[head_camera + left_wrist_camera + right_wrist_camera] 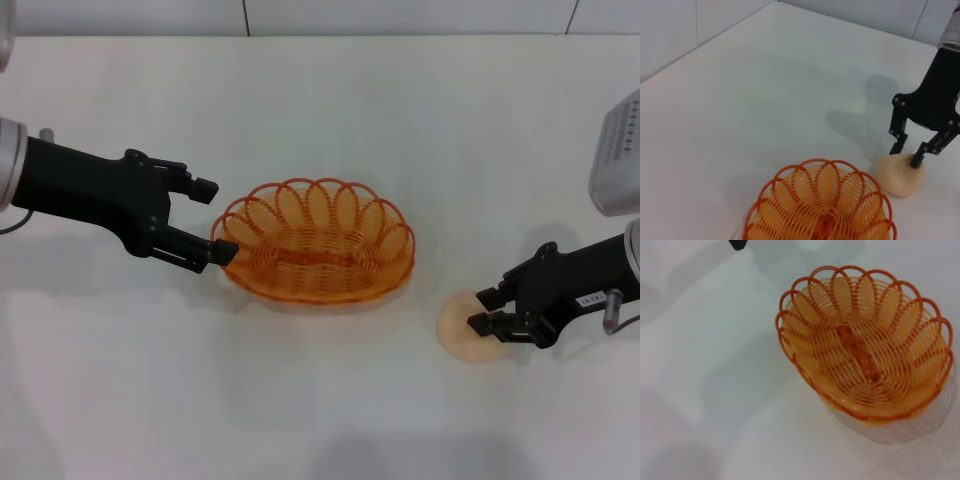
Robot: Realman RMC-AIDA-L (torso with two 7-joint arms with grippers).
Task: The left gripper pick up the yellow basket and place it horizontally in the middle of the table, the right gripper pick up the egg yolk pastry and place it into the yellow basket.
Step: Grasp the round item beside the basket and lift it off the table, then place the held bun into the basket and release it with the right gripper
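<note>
The yellow basket (315,240) sits flat at the table's middle with its long side running left to right, and it is empty. It also shows in the left wrist view (820,207) and the right wrist view (865,345). My left gripper (214,221) is open at the basket's left end, its near fingertip at the rim and holding nothing. The egg yolk pastry (462,328) lies on the table to the right of the basket. My right gripper (483,310) is closing with its fingertips on top of the pastry's right part, as the left wrist view shows (906,154) over the pastry (900,177).
The white table (320,110) runs back to a pale wall. Part of my right arm shows at the right edge. One black tip of the left gripper's fingers (737,244) shows at the right wrist view's edge.
</note>
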